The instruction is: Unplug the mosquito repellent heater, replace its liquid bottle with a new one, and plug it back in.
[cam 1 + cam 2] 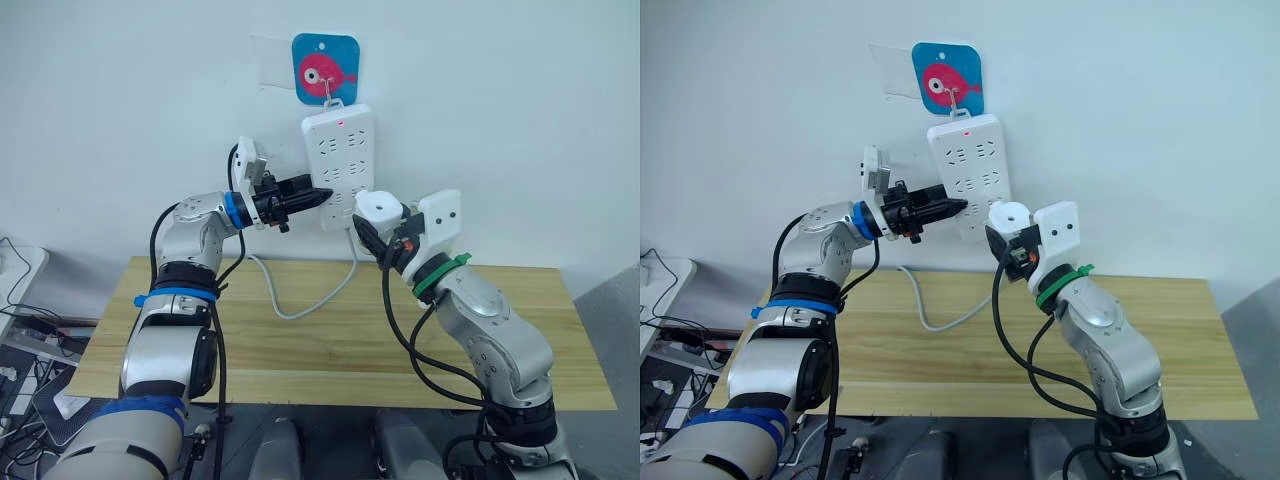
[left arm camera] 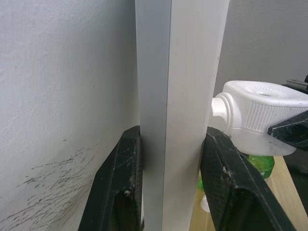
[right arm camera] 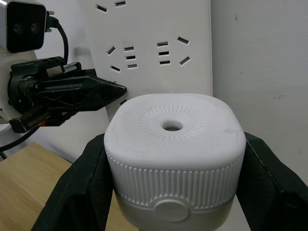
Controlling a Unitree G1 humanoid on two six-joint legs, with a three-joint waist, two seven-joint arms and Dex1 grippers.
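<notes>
The mosquito repellent heater, a white rounded unit with a ribbed band around its side and a small hole ringed by fine radial grooves on its top face, sits clamped between the 2 black fingers of the right gripper. Just behind it hangs the white power strip with several rows of sockets, against a white wall. The left gripper reaches in from the side with its black tip at the strip's edge, and a patch of wooden table shows below it.
</notes>
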